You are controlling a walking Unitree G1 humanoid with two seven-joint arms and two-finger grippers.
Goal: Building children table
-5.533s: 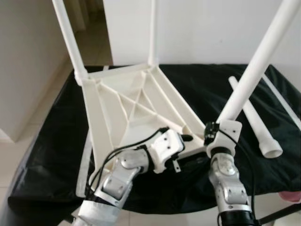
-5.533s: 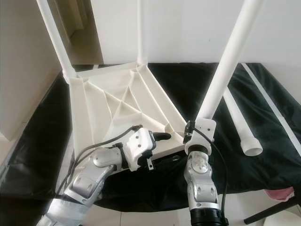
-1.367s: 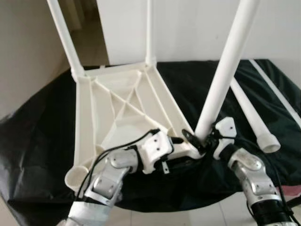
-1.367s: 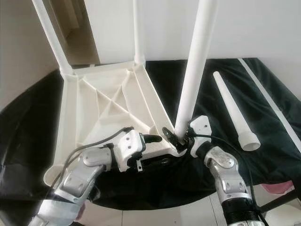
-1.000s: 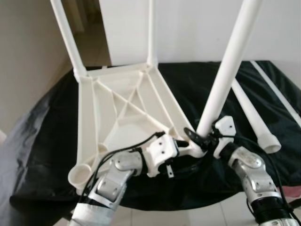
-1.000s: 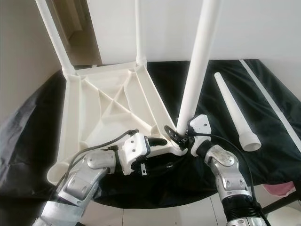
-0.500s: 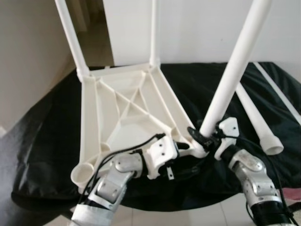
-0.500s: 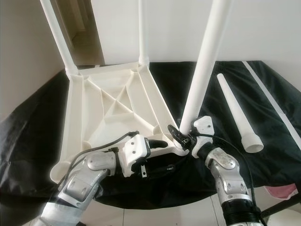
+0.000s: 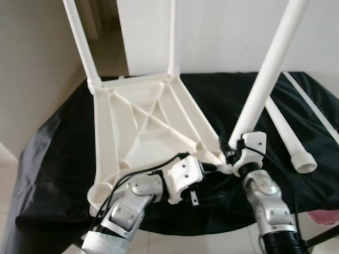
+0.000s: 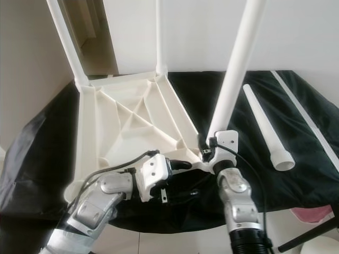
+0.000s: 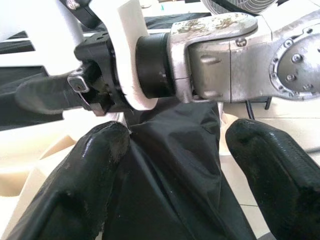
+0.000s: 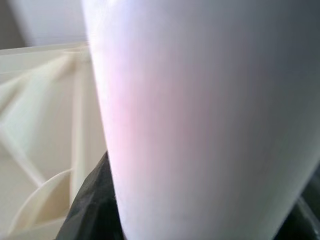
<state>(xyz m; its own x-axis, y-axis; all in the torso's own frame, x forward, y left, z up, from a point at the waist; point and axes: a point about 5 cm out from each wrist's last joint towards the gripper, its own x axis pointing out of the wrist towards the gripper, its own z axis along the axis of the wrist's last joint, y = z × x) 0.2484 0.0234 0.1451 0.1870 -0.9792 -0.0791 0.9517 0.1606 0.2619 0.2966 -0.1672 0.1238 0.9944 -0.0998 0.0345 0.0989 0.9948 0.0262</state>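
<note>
Upside-down white tabletop [image 9: 143, 127] lies on a black cloth [image 9: 53, 174], underside ribs up, two legs already standing at its far corners: far-left leg [image 9: 79, 37], far-right leg [image 9: 172, 32].

Right gripper [image 9: 232, 153] is at the tabletop's near-right corner, fingers clamped around the base of a third leg [image 9: 267, 69]. That leg tilts up and to the right, its foot right at the corner socket; can't tell if it's seated.

Left gripper [image 10: 180, 165] sits at the tabletop's near edge, just left of the right gripper. Its fingers [image 11: 85, 170] are spread apart, nothing gripped, cloth between them.

A loose leg [image 10: 267, 129] lies on the cloth to the right, well apart from both grippers.
</note>
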